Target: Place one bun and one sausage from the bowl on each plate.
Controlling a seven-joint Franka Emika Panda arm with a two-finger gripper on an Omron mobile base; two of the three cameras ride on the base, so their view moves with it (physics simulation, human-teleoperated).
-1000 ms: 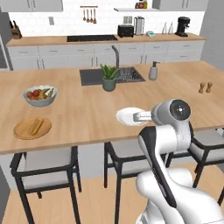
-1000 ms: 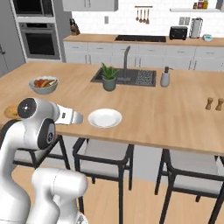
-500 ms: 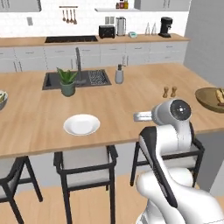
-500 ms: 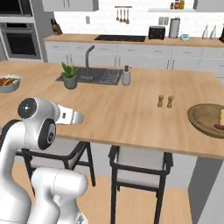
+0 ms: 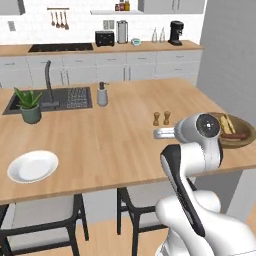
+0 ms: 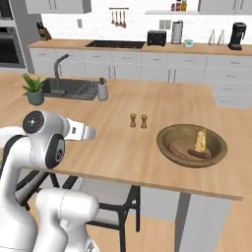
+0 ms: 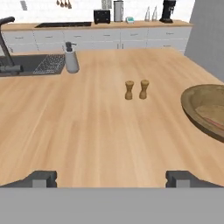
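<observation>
The wide dark wooden bowl (image 6: 165,136) stands near the island's right end, also seen as the bowl (image 5: 245,141) partly behind my arm and the bowl (image 7: 192,101) at the right edge of the hand view. In it lie a yellow bun (image 6: 201,140) and two reddish sausages (image 6: 199,154); the bun (image 5: 227,123) and a sausage (image 5: 237,135) show from the left too. A white plate (image 5: 32,166) sits at the island's near left. My gripper (image 7: 112,179) is open and holds nothing; it hovers over the near counter edge, well left of the bowl, with fingertips (image 7: 42,178) wide apart.
Two small wooden shakers (image 6: 138,120) stand between the gripper and the bowl. Further back are a soap dispenser (image 6: 102,90), the sink (image 5: 47,98) and a potted plant (image 5: 30,104). Stools stand under the island's near edge.
The base has driven right along the island, so the whole scene slid left and the bowl came into view. The arm's pose looks unchanged and the gripper stays open.
</observation>
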